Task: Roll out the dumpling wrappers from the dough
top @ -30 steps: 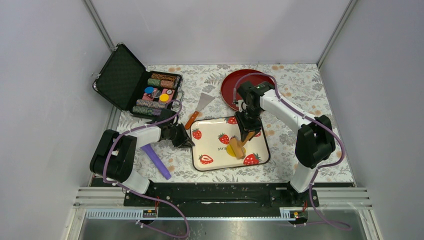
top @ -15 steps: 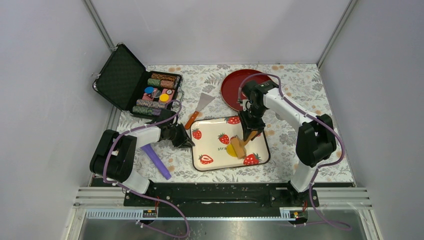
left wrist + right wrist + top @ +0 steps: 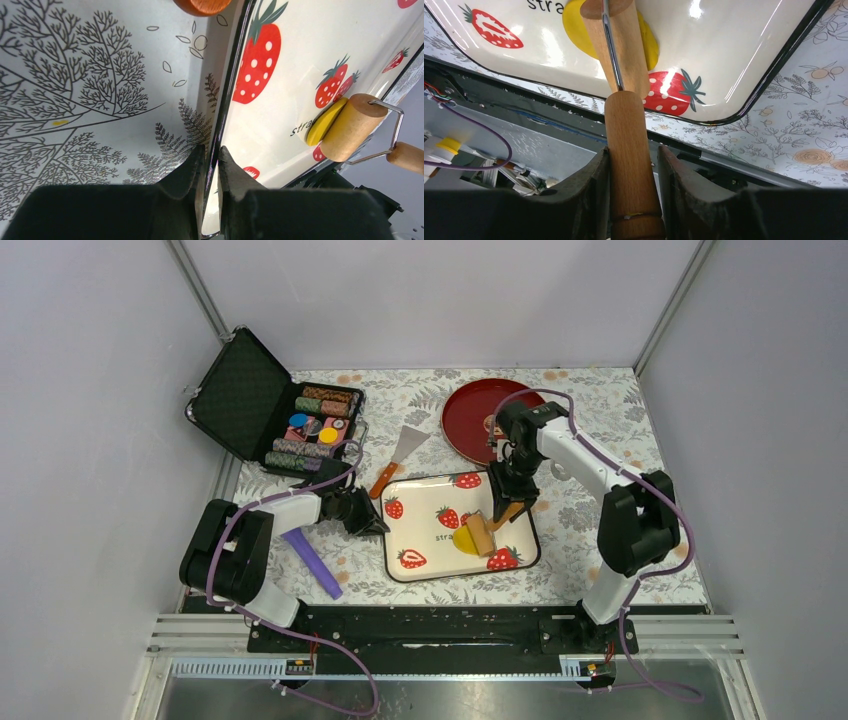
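The dough (image 3: 462,541) is a flat bright-yellow patch on the strawberry-print tray (image 3: 420,502). A wooden roller (image 3: 482,535) lies across the dough's right part. My right gripper (image 3: 506,511) is shut on the roller's wooden handle (image 3: 629,140). In the right wrist view the roller drum (image 3: 616,35) covers the middle of the dough (image 3: 573,29). My left gripper (image 3: 378,525) is shut on the tray's left rim (image 3: 227,100), a fingertip on each side. The left wrist view shows the dough (image 3: 322,130) edge-on beside the roller (image 3: 352,127). No separate dumpling wrappers show.
An open black case of poker chips (image 3: 290,410) stands at the back left. A red plate (image 3: 478,415) lies behind the tray, and a metal spatula with an orange handle (image 3: 398,455) lies between the plate and the case. A purple stick (image 3: 312,562) lies left of the tray.
My right arm has swung to the right and drawn the roller a little to the right over the dough. The left arm and the tray have stayed put.
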